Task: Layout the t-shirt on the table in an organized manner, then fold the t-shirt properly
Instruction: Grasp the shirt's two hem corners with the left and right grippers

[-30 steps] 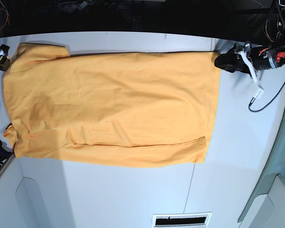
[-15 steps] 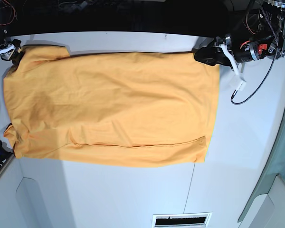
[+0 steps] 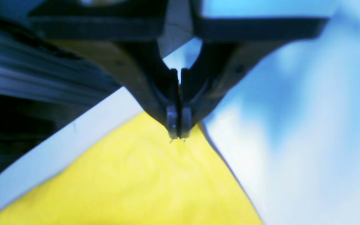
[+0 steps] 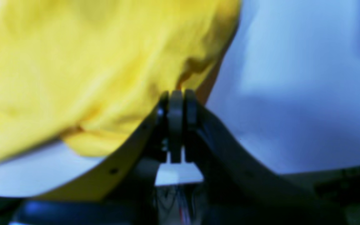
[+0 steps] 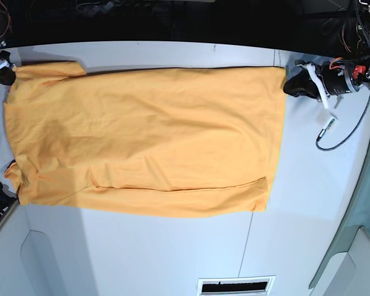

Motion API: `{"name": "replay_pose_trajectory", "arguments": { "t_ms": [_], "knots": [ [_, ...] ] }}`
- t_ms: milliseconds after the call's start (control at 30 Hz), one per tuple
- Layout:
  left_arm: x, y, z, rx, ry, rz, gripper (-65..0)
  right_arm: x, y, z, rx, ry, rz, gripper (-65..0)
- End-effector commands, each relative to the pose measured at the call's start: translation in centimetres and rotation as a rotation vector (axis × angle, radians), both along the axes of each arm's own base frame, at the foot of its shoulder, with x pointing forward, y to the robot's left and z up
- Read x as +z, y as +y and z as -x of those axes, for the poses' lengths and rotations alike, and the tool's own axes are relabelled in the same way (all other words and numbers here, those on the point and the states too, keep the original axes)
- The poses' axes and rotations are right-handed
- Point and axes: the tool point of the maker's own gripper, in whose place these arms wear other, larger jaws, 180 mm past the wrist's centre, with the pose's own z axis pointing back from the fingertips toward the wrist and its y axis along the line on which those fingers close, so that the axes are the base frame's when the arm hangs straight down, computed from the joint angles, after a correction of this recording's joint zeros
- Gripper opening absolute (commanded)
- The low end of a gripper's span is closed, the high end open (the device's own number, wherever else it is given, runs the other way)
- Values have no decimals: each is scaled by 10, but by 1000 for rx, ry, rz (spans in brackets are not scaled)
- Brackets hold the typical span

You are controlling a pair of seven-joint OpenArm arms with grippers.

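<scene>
The orange-yellow t-shirt (image 5: 148, 135) lies spread flat on the white table (image 5: 172, 246), plain side up, long axis left to right. My left gripper (image 5: 288, 83) is at the shirt's top right corner. In the left wrist view its jaws stand shut (image 3: 178, 132) on the tip of that corner of the shirt (image 3: 136, 181), which rises to a peak at the fingertips. My right gripper (image 5: 5, 73) is at the top left corner. In the right wrist view it (image 4: 177, 95) is shut on a bunched edge of the shirt (image 4: 73, 62).
A thin dark seam (image 5: 246, 240) crosses the table below the shirt. A slotted vent (image 5: 235, 286) sits at the front edge. A loose cable (image 5: 342, 132) hangs from the left arm. A grey panel (image 5: 12, 259) and a teal edge (image 5: 364, 203) flank the table.
My left gripper stayed at the shirt's top right corner. My right gripper shifted left and down. The shirt's top edge and top left sleeve now lie straighter.
</scene>
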Motion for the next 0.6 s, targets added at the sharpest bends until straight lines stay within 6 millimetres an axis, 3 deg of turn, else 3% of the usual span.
{"name": "replay_pose_trajectory", "arguments": {
  "t_ms": [0,167,367,533,567],
  "knots": [
    [15,0,-5,-30,-48,-2,-650,19,-11,-5,1,-47,32,-650],
    [36,-10,0,-133,-107,-68,-650,53,-31,-1,-29,-107,102,-650],
    [32,-11,9,-131,-85,-73,-650,68,-45,12,-50,-114,156,-650],
    [23,-20,21,-119,-60,-50,-405,66,-46,14,-50,-101,164,-650],
    [20,-23,23,-113,-54,-44,-378,66,-46,14,-50,-99,165,-574]
  ]
}}
